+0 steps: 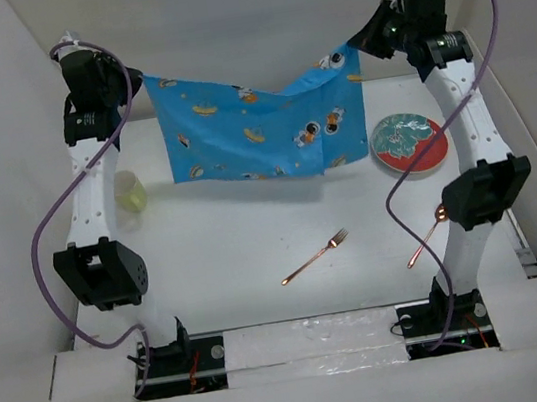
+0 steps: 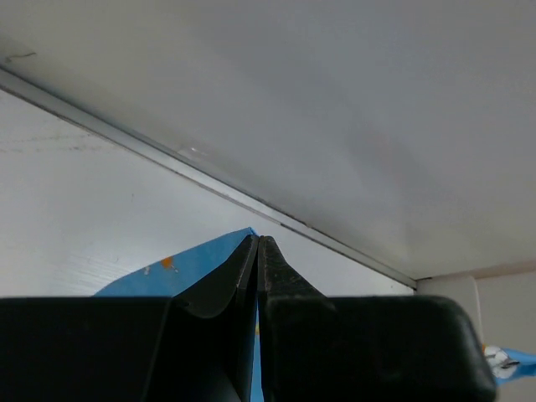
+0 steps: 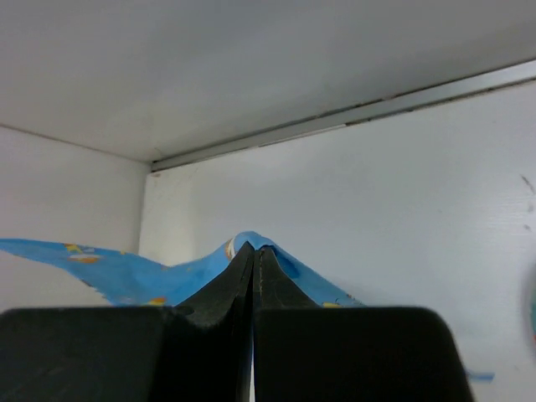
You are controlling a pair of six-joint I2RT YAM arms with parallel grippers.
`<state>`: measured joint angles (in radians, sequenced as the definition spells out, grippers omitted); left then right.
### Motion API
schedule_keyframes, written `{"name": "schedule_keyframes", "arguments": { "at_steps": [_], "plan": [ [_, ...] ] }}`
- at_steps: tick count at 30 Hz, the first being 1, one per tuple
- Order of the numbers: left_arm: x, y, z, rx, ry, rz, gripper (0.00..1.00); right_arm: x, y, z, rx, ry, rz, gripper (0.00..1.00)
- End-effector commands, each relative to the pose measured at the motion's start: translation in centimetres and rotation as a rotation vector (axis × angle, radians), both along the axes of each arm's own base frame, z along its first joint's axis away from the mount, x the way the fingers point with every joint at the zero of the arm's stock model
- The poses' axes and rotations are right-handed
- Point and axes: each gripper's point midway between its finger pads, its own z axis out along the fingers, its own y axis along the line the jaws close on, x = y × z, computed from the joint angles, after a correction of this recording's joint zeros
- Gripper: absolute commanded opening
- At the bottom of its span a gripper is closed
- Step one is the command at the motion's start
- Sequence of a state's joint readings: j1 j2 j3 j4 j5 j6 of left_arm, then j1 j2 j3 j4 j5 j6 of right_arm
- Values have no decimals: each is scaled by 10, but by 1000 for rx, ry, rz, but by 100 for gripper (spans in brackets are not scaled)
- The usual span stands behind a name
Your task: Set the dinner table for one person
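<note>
A blue cartoon-printed cloth mat hangs stretched above the far part of the white dinner table, sagging in the middle. My left gripper is shut on the mat's upper left corner. My right gripper is shut on its upper right corner. In the left wrist view the gripper pinches blue cloth between closed jaws. The right wrist view shows the same: the gripper is closed, with the mat bunched over its tips.
A round plate with a red rim and green pattern lies at the right. A pale yellow cup stands at the left. A copper fork and a copper spoon lie near the front. White walls enclose the table.
</note>
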<state>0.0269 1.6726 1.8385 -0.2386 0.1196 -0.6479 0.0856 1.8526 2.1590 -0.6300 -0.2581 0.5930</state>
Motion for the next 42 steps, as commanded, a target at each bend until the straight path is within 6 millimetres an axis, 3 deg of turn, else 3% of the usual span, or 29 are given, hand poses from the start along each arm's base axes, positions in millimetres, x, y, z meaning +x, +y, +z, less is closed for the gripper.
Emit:
{"name": "schedule_keyframes", "arguments": {
  "at_steps": [1,3,5,6,7,9,10,11,12,13,14,16,18,19,21,23,26,29,36,42],
  "plan": [
    [-24,-2,121,-56,-297,-17,0,-17,7,105,145,-227,85,0],
    [-35,-2,144,-56,-355,-17,0,-24,15,119,212,-248,150,0],
    [-43,1,141,-52,-351,-11,0,-32,19,113,247,-225,192,0],
    [-46,6,136,-47,-345,-2,0,-36,21,113,257,-241,213,0],
    [-48,5,124,-45,-327,-11,0,-43,21,87,269,-177,203,0],
    [-59,8,82,-45,-266,-6,0,-51,21,60,274,-136,193,0],
    [-62,12,66,-45,-242,2,0,-59,21,16,278,-40,184,0],
    [-71,11,29,-48,-180,6,0,-63,16,-5,272,-3,168,0],
    [-76,11,10,-47,-144,5,0,-67,14,-31,252,43,160,0],
    [-80,11,-11,-47,-105,5,0,-75,8,-87,247,164,133,0],
    [-89,10,-47,-47,-37,8,0,-84,7,-108,241,203,126,0],
    [-99,9,-84,-50,35,3,0,-92,0,-153,216,282,102,0],
    [-118,8,-158,-49,186,7,0,-109,-11,-228,177,438,52,0],
    [-118,8,-158,-46,186,6,0,-110,-11,-228,177,439,52,0],
    [-127,8,-196,-38,254,5,0,-119,-12,-263,166,522,50,0],
    [-136,8,-230,-17,336,-7,0,-121,-20,-279,128,546,38,0],
    [-153,11,-265,16,453,-11,0,-128,-32,-296,84,597,15,0],
    [-173,13,-281,30,505,0,0,-137,-41,-300,77,617,5,0],
    [-205,22,-296,93,579,28,0,-161,-57,-304,41,632,-19,0],
    [-222,23,-307,106,621,27,0,-191,-52,-313,47,665,-7,0]
  ]
}}
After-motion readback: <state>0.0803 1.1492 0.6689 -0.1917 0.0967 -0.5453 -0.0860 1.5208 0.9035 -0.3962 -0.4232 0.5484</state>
